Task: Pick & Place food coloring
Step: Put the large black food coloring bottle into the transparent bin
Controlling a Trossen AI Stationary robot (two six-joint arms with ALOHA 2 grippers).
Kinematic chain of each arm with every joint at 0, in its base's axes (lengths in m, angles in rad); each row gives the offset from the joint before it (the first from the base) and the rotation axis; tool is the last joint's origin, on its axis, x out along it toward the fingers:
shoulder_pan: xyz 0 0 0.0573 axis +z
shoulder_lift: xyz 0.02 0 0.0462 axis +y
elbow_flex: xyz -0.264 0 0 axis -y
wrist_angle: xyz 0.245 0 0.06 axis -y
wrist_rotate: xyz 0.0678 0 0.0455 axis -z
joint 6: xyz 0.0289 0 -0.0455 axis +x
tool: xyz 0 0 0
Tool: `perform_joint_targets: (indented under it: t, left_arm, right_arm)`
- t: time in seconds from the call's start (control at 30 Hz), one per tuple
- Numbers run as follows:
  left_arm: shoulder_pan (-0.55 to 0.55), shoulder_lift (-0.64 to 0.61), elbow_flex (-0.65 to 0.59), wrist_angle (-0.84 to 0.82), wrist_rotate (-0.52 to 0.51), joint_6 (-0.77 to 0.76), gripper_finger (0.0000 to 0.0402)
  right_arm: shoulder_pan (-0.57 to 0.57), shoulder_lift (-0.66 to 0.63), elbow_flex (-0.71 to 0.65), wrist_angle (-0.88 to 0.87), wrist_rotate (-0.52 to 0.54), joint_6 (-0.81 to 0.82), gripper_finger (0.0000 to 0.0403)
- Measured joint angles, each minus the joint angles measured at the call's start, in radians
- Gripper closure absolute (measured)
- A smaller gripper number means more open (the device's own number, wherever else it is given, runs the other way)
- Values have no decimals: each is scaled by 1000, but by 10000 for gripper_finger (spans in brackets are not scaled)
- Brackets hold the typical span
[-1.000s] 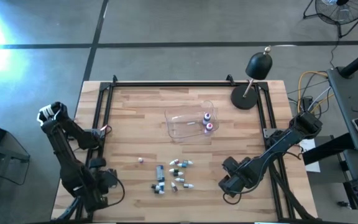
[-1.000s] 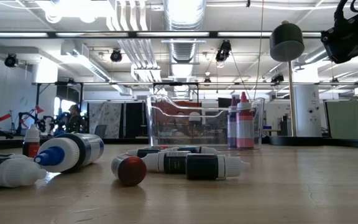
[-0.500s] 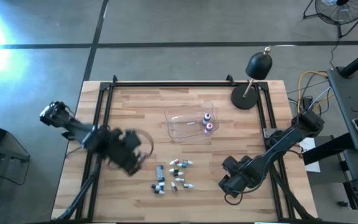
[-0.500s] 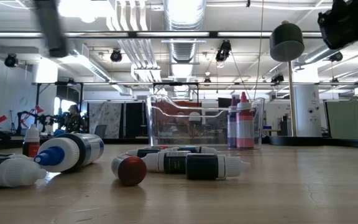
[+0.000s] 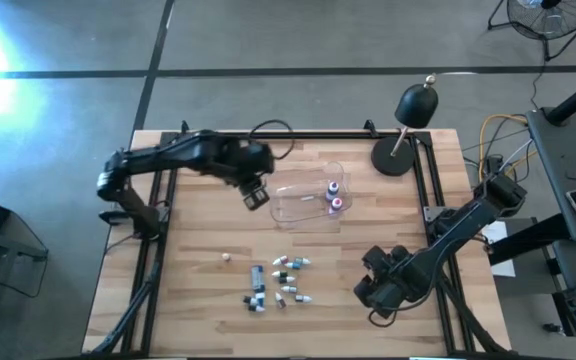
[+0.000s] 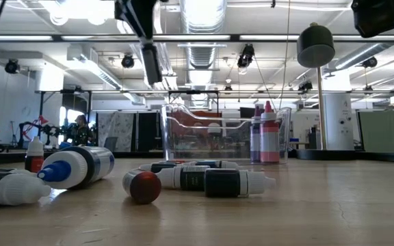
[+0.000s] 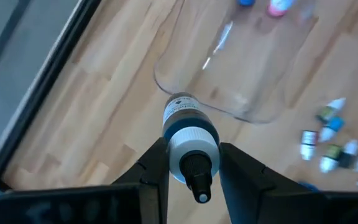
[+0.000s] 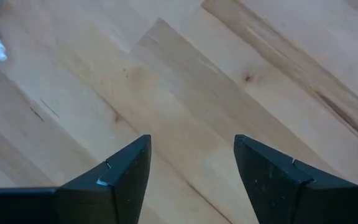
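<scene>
My left gripper point(image 5: 256, 196) hangs above the table at the left end of the clear tub point(image 5: 306, 196), shut on a food coloring bottle point(image 7: 190, 140) with a dark body, a white collar and a dark tip. Two bottles, one blue-capped point(image 5: 334, 186) and one pink point(image 5: 337, 204), stand inside the tub at its right end. Several more food coloring bottles point(image 5: 278, 280) lie in a loose cluster on the wood near the front edge, and a tiny one point(image 5: 226, 257) sits apart to their left. My right gripper point(image 5: 376, 292) hovers open over bare wood at the near right. My left gripper pinches the bottle between its two fingers at the white collar point(image 7: 180, 149), just below the tip. The fingers point(image 7: 154, 168) slant down from above and run along the bottle. The bottle hangs base down, its tip toward the wrist, lifted clear of the table.
A black dome lamp point(image 5: 408, 125) on a round base stands at the far right corner. Black rails point(image 5: 163, 190) run along the table's left, far and right sides. Bare wood point(image 5: 208, 210) lies between the tub and the left rail.
My left gripper has swung from the table's near left corner up, toward the far edge and to the right, ending beside the tub's left end, with its wrist turned on the way. It stays shut on the bottle. The right arm has barely moved.
</scene>
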Motion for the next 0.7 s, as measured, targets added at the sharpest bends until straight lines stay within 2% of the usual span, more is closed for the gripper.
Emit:
perform_joint_targets:
  t: [0.17,0.37,0.53,0.7]
  left_arm:
    - [26,92,34,38,16,231,321]
    - [38,186,27,132,31,484,321]
    - [74,256,26,148,100,587,321]
    - [119,303,26,151,134,608,321]
  right_arm:
    - [0,0,-4,-1,19,22,179]
    - [-2,0,-21,0,51,148,179]
    - [-2,0,-35,0,52,241,179]
    - [-3,0,-48,1,52,330,179]
